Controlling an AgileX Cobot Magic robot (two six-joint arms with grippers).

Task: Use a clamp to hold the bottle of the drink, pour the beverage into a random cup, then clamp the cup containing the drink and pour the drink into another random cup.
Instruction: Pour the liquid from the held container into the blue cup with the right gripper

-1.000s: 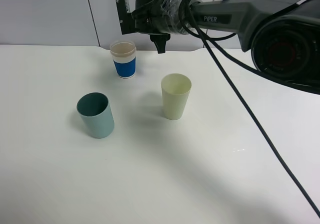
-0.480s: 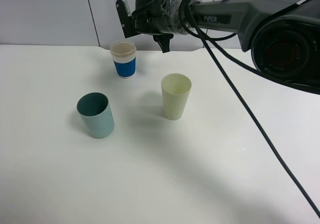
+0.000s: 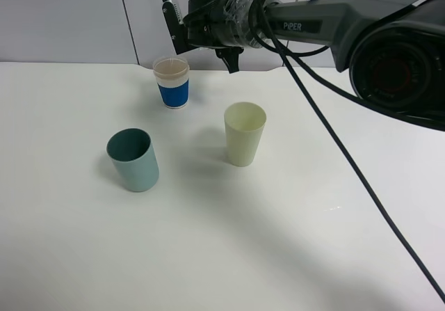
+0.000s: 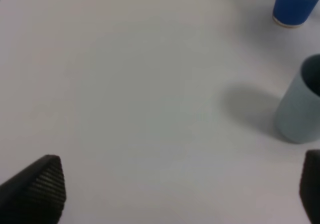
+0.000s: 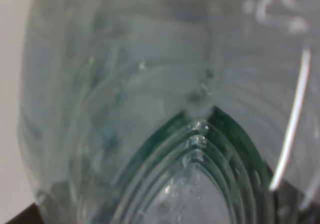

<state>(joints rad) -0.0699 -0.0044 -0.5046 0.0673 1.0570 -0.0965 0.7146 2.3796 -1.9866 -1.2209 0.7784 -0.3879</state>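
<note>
High at the back of the table, my right gripper [image 3: 198, 45] is shut on the bottle [image 3: 208, 22], which lies tilted just above the blue-banded paper cup [image 3: 172, 83]. The right wrist view is filled by the bottle's clear ribbed plastic with a green tint [image 5: 165, 134]. Nearer the front left stands the teal tumbler [image 3: 133, 160], upright and dark inside. My left gripper [image 4: 172, 194] is open and hovers over bare table. The teal tumbler [image 4: 300, 108] and the paper cup [image 4: 295, 3] sit off to one side of it. No stream of beverage is visible.
A taller pale yellow-green tumbler [image 3: 245, 133] stands upright to the right of the paper cup. The right arm and its black cable [image 3: 348, 165] cross the right half of the exterior high view. The white table [image 3: 222, 255] runs back to a grey wall.
The right gripper with the bottle has turned a little above the paper cup. The cups have not moved.
</note>
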